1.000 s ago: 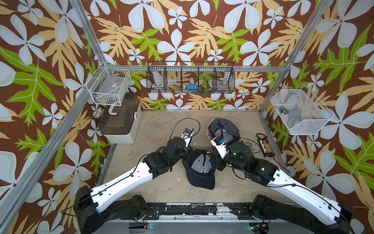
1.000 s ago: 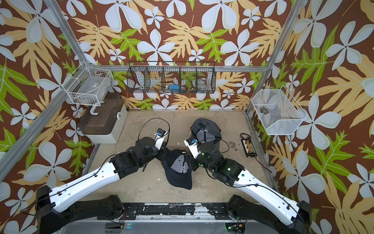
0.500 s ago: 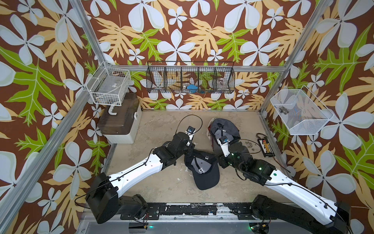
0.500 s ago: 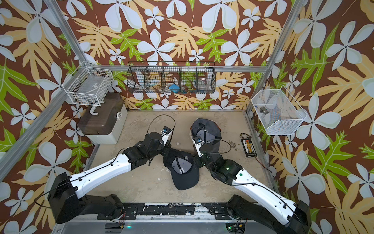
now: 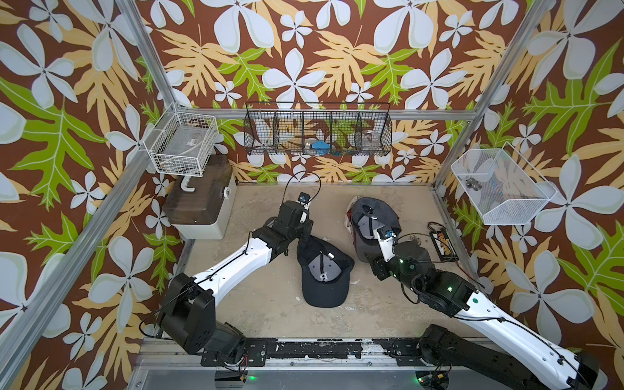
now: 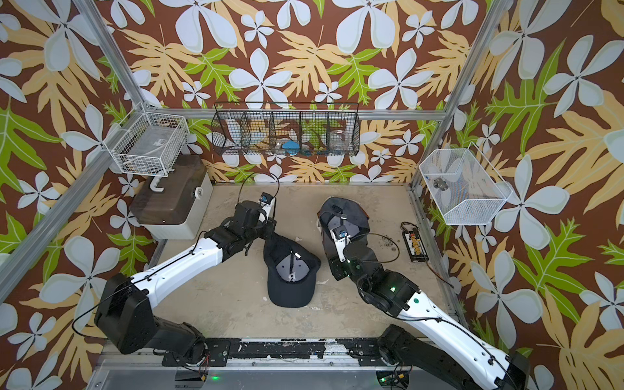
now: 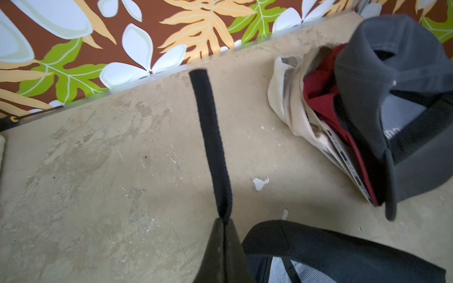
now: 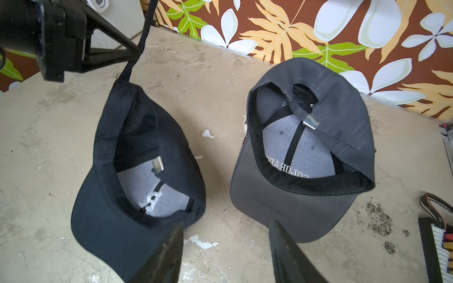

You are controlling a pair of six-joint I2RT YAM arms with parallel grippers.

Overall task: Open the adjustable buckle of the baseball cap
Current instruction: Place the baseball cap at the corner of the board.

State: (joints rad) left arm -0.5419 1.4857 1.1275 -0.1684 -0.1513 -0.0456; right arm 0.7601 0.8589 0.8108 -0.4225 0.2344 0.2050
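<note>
A black baseball cap (image 5: pixel 324 275) (image 6: pixel 292 275) lies upside down mid-table in both top views. Its metal buckle (image 8: pixel 158 164) (image 5: pixel 331 256) rests inside the crown. The black strap (image 7: pixel 212 137) (image 8: pixel 144 29) runs from the cap's back rim, apart from the buckle, with its free end loose. My left gripper (image 7: pixel 223 219) (image 5: pixel 304 231) is shut on that strap, just behind and left of the cap. My right gripper (image 8: pixel 228 225) stands open and holds nothing, well above the table between the black cap and a grey cap (image 8: pixel 306 147) (image 5: pixel 371 216).
The grey cap tops a pile of red and beige caps (image 7: pixel 316 98) at the back right. A brown-lidded box (image 5: pixel 199 199) sits back left. Wire baskets (image 5: pixel 317 135) (image 5: pixel 499 189) hang on the walls. A small black device (image 5: pixel 442 243) with a cable lies at the right edge.
My right gripper has opened and drawn back to the right, off the cap. My left gripper has pulled the strap toward the back left, and the cap has shifted a little.
</note>
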